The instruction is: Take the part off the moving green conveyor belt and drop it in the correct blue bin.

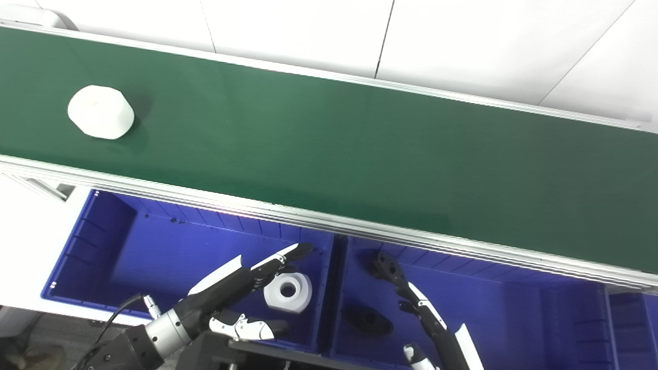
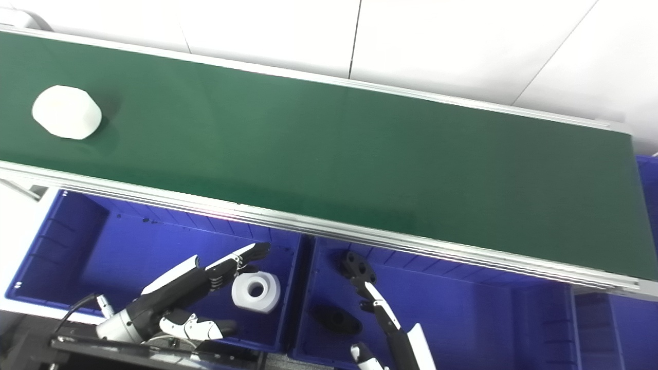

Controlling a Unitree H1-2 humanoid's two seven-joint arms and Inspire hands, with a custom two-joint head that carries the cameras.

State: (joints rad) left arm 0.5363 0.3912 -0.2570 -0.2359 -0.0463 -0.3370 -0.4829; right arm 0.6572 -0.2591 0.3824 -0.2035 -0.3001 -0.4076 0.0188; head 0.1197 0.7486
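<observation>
A white hexagonal part [image 1: 101, 111] lies on the green conveyor belt [image 1: 360, 154] near its left end. My left hand [image 1: 241, 288] hovers open over the left blue bin [image 1: 103, 246], fingers stretched out above a white ring-shaped part [image 1: 288, 292] resting on the bin floor; it holds nothing. My right hand [image 1: 426, 318] reaches up from the bottom edge over the middle blue bin [image 1: 504, 308], fingers extended and empty. Two black parts lie in that bin: one [image 1: 386, 265] by the right fingertips, another [image 1: 367, 319] nearer the front.
The belt's aluminium rail [image 1: 329, 221] runs between the belt and the bins. A third blue bin [image 2: 596, 329] sits further right. White wall panels stand behind the belt.
</observation>
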